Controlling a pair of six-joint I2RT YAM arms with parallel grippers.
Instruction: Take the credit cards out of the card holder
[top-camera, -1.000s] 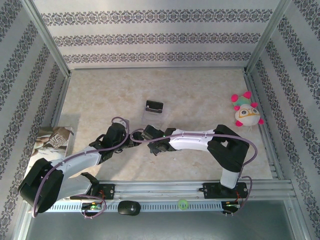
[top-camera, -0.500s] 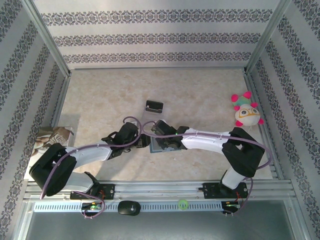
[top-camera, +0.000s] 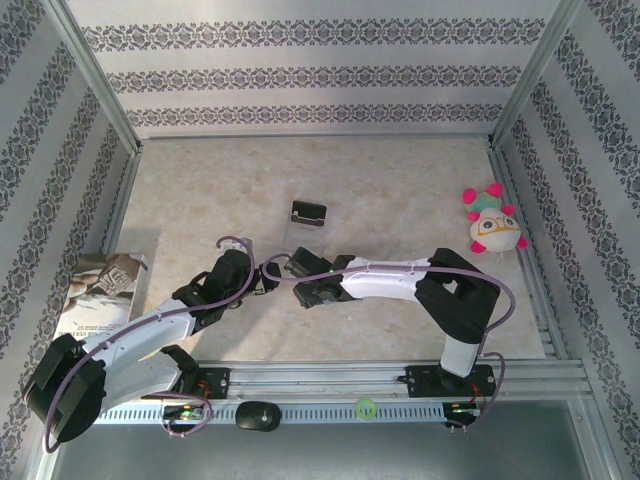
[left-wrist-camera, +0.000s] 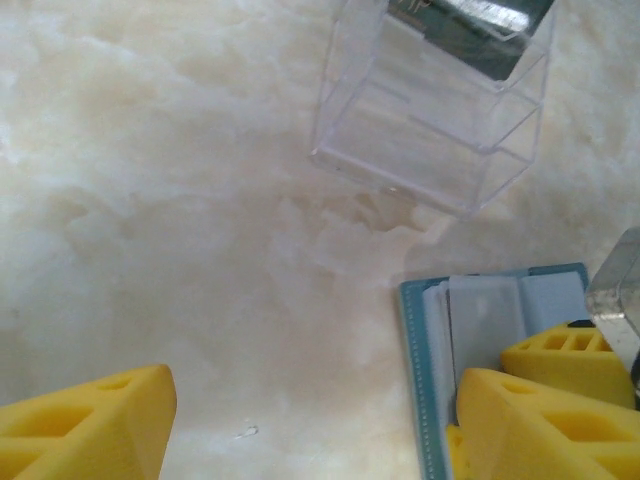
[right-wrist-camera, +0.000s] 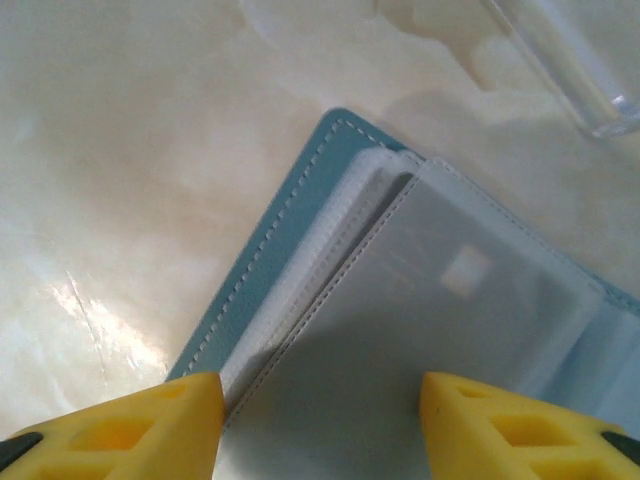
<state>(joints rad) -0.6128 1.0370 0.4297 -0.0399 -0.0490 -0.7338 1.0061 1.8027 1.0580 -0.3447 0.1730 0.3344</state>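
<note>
— Where is everything sitting?

— The counter (top-camera: 400, 190) is carrying it all. The left arm (top-camera: 150, 335) and the right arm (top-camera: 385, 280) are both reaching in toward its middle. The clear stand (left-wrist-camera: 430, 130) is standing just beyond them. The holder (right-wrist-camera: 400, 330) is lying open and flat on the counter, just beside the stand on its near side, with its teal edge and clear sleeves (right-wrist-camera: 500, 300) facing up.

— What are the pincers doing?

— The left pincer (left-wrist-camera: 310, 430) is gaping wide and gripping nothing. One finger is hanging over bare counter while the other is overlapping the holder's near corner; whether it is touching is hard to tell. The right pincer (right-wrist-camera: 320, 430) is spread wide too, hovering low over the sleeves with a fingertip to each side and nothing between them.

— Which step is that looking like?

— Probably the start of the drawing-out: the holder is spread and both pincers are unladen. Whether a card is sitting in the top sleeve is not showing clearly, since the plastic is reading as flat grey.

— And what is the next move calling for?

— Likely one pincer pinning the cover down while the other is narrowing onto a card's edge at the sleeve mouth and sliding it out along the sleeve. The sleeves are looking thin and floppy, so nipping plastic alone is risking lifting the whole holder.
</note>
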